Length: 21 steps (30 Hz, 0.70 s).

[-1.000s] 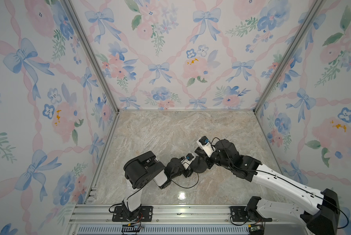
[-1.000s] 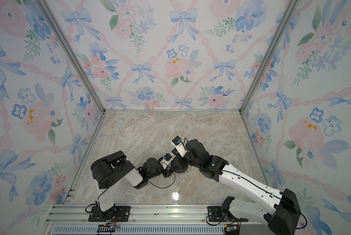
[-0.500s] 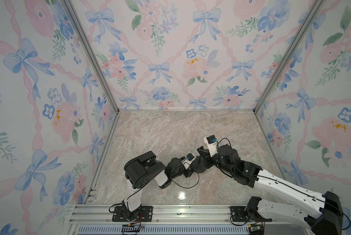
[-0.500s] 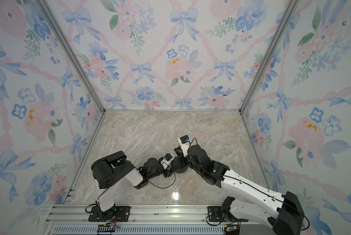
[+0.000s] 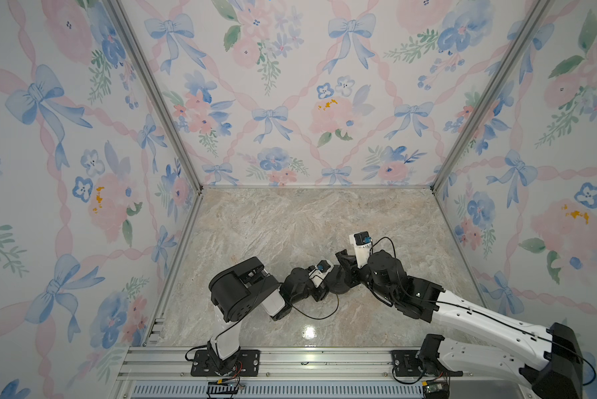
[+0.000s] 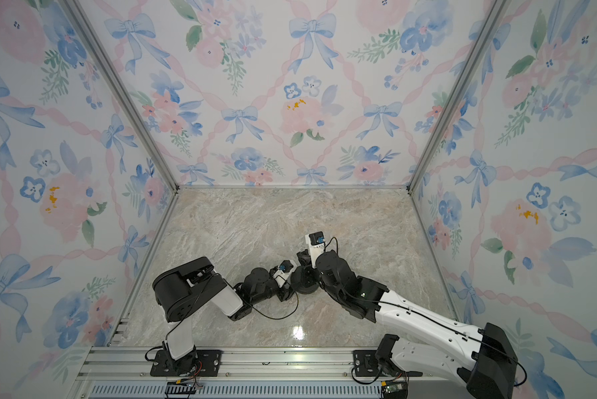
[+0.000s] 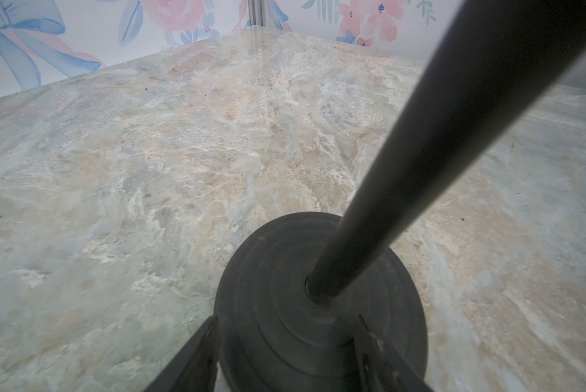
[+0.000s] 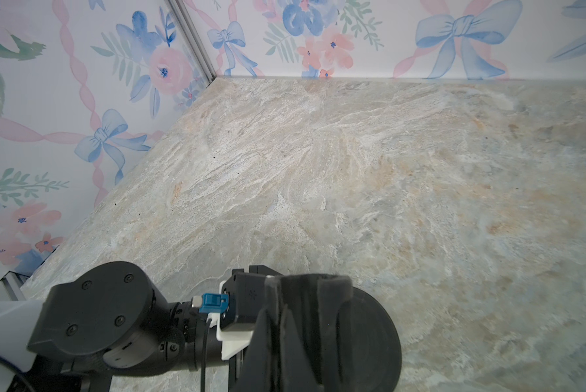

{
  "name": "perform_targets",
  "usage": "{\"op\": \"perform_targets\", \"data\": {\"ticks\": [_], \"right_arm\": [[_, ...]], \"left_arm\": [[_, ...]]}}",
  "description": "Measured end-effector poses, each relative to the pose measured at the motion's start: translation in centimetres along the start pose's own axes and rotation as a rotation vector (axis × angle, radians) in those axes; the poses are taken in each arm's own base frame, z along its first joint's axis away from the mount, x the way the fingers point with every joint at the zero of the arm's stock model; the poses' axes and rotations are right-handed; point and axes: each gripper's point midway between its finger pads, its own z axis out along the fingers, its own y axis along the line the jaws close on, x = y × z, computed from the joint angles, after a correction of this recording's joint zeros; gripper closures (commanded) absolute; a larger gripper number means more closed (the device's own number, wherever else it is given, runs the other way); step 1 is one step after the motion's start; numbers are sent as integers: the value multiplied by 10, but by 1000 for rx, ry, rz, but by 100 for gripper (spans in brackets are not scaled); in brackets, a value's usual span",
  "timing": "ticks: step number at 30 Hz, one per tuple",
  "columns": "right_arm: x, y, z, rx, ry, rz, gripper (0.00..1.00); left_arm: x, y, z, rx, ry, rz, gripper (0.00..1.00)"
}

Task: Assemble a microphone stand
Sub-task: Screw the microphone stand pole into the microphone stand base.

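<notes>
The microphone stand's round black disc base (image 7: 274,305) lies on the marble floor, and its thin rod (image 7: 420,152) stands in the centre hole. My left gripper (image 7: 286,320) is part open at the base. In both top views the base (image 5: 338,286) (image 6: 305,285) sits between my left gripper (image 5: 326,281) (image 6: 290,279) and right gripper (image 5: 347,267) (image 6: 305,264). My right gripper (image 8: 295,339) is shut on the rod just below its foam-lined clip head (image 8: 305,295), above the base (image 8: 376,336). The rod is mostly hidden from above.
The left arm's wrist (image 8: 98,305) and its camera (image 8: 240,305) lie close beside my right gripper. Flowered walls (image 5: 290,103) enclose the marble floor (image 5: 307,221) on three sides. An aluminium rail (image 5: 307,359) holding both arm mounts runs along the front.
My right wrist has swung slightly to the right and turned above the base. The left arm and the base have not moved.
</notes>
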Motion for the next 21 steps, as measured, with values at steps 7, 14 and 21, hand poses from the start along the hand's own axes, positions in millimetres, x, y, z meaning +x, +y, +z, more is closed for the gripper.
{"op": "perform_targets", "data": {"ticks": [7, 14, 21], "right_arm": [[0, -2, 0, 12, -1, 46, 100], [-1, -4, 0, 28, -7, 67, 100], [-2, -7, 1, 46, -12, 69, 99]], "left_arm": [[-19, 2, -8, -9, -21, 7, 34], [-89, -1, -35, 1, -197, 24, 32], [-118, -16, -31, 81, -262, 44, 33]]}}
